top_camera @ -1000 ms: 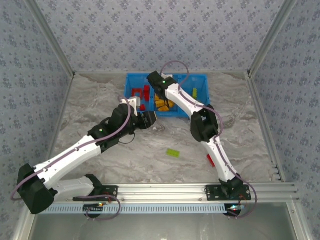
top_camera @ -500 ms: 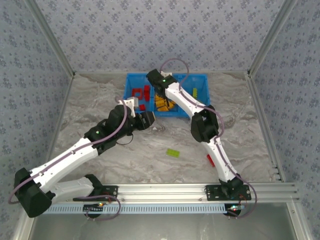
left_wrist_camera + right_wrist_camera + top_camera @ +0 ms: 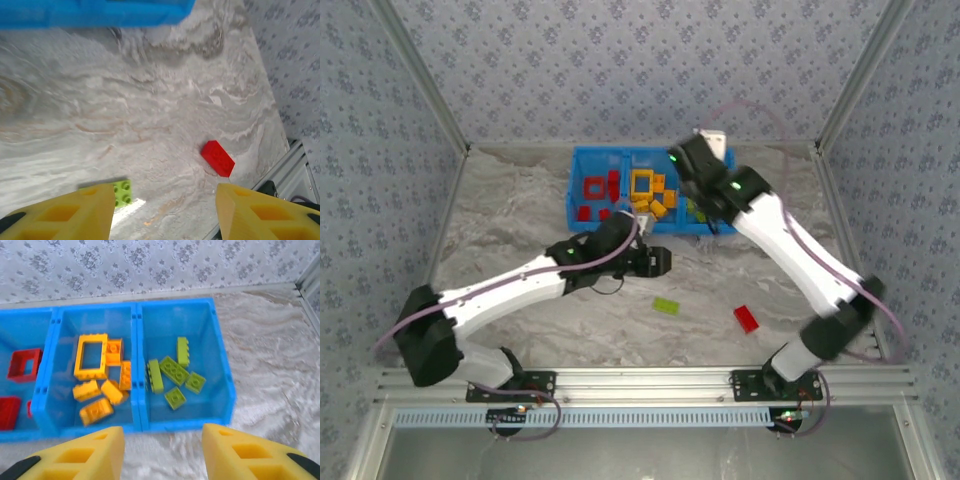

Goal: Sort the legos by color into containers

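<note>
**HAZARDS: TWO LOOSE BRICKS ON THE TABLE**

The left gripper point(image 3: 165, 212) hangs well above the table point(image 3: 125, 110) with its jaws apart and nothing between them. The green brick point(image 3: 123, 192) appears just beside one fingertip, partly hidden by it and off-centre in the gap. Closing from this position would meet only air, well above the flat brick. Centre the gap over the brick first.

The red brick point(image 3: 217, 158) lies further right, well apart from the green one and close to the near rail. A nudge could send it against the rail, where the fingers have little room.

The right gripper point(image 3: 162, 447) is also spread and empty. It hovers at the near rim of the blue tray point(image 3: 175, 302), which sits at the far side of the table. Green bricks belong in the right compartment point(image 3: 207, 350) and red in the left compartment point(image 3: 20, 330). A left-arm delivery to the right compartment passes under the right arm, so contact is possible. A release at the divider could also drop a brick into the wrong colour.
</note>
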Robot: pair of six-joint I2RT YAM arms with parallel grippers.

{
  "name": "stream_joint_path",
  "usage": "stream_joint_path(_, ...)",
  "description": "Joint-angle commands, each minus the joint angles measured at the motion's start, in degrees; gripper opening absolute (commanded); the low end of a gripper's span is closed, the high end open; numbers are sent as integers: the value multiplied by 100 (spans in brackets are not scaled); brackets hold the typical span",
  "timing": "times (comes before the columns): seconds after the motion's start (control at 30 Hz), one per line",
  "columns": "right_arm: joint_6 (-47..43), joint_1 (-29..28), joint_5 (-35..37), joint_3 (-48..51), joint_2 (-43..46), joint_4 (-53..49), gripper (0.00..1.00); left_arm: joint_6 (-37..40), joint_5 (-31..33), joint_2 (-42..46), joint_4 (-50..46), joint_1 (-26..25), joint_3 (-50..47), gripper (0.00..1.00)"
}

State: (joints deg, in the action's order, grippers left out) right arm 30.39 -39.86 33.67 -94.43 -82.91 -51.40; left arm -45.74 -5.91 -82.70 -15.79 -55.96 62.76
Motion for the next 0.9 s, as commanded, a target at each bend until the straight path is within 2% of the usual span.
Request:
stream_joint_path(0.0,-148,-92,-527,831,895,-187,48,-819,-95,-614,-419,-292,725,56)
stream_joint_path(0.13,-604,-286,-1236,1559,2211,-167,53,-1873,-333,-1782,-1310,-582,1941,56)
stream_joint_path(0.27,-819,-369,-2103,1879,3062,-356,56,-2752,-680,-2811,-1880,-784,3024,56)
stream_joint_path(0.33,-734,-462,-2321,1853,3289,-710,57,-3169,-820,-3266,-1947,-911,3456,55)
stream_joint_path(0.57,894,-729,-1359,1446,3710,-2779,54,-4244,-1407,-4418,-2383,-1130,4620,58)
stream_joint_path(0.73,1205,-748,-1421,1716,4201,-2999,53,-4762,-1694,-4910,-2449,-1232,5122,65)
stream_joint_path(0.87,1243,-751,-1385,1750,4213,-3046,53,-5208,-1835,-5121,-2545,-1296,5180,65)
